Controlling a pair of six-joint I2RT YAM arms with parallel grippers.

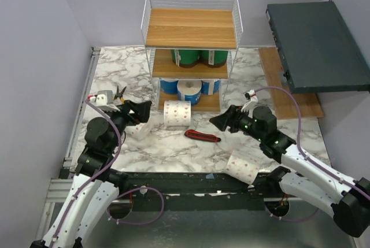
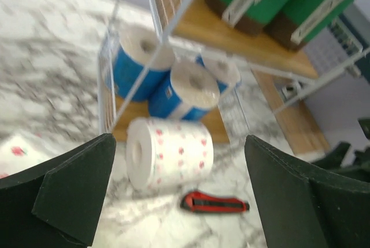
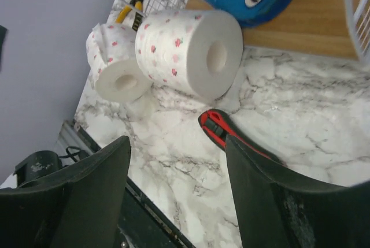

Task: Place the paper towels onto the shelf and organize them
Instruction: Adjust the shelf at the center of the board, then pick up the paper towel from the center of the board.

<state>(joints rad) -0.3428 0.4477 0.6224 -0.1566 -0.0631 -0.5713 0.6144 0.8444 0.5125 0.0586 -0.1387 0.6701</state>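
Noted dotted paper towel roll (image 1: 177,113) on its side on table (image 1: 162,150) just before shelf (image 1: 191,28), axis left-right, between two empty grippers: left gripper (image 1: 144,112) spread wide, seemingly nearer; right gripper (image 1: 217,122) partly open.

We see white paper towels (image 1: 177,113) speckled with red-pink dots, green-wrapped rolls (image 1: 186,57), blue-wrapped rolls (image 1: 169,86), a white wire shelf (image 1: 191,28) with light-brown wooden tiers, a grey-veined white marble table (image 1: 167,147), a red-and-black knife (image 1: 202,136), yellow-handled pliers (image 1: 120,93) and a dark grey-green slab (image 1: 318,45).

The paper towels (image 1: 177,113) look matt, the table (image 1: 173,150) smooth and marble-patterned, the shelf (image 1: 191,28) metal wire and wood.
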